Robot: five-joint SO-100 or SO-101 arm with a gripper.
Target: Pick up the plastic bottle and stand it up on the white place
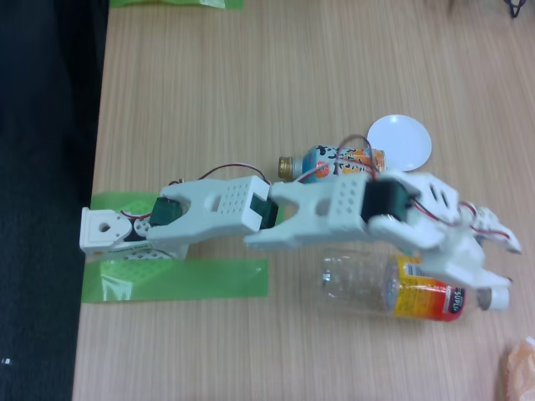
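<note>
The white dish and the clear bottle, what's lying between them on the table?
In the fixed view, the arm's white forearm crosses between the dish and the clear bottle; the short orange can lies beside the dish.

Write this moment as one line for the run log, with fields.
phase: reaching | gripper: over neck end of lying clear plastic bottle, jaw state unclear | round white dish: empty | orange-and-blue can: lying near dish

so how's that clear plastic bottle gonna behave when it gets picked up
The plastic bottle looks empty and see-through, so it is probably light and may dent under a squeeze. It lies on its side on the smooth table, so a nudge could roll it. The gripper hangs over its capped end; a hold there might let the body swing.
</note>
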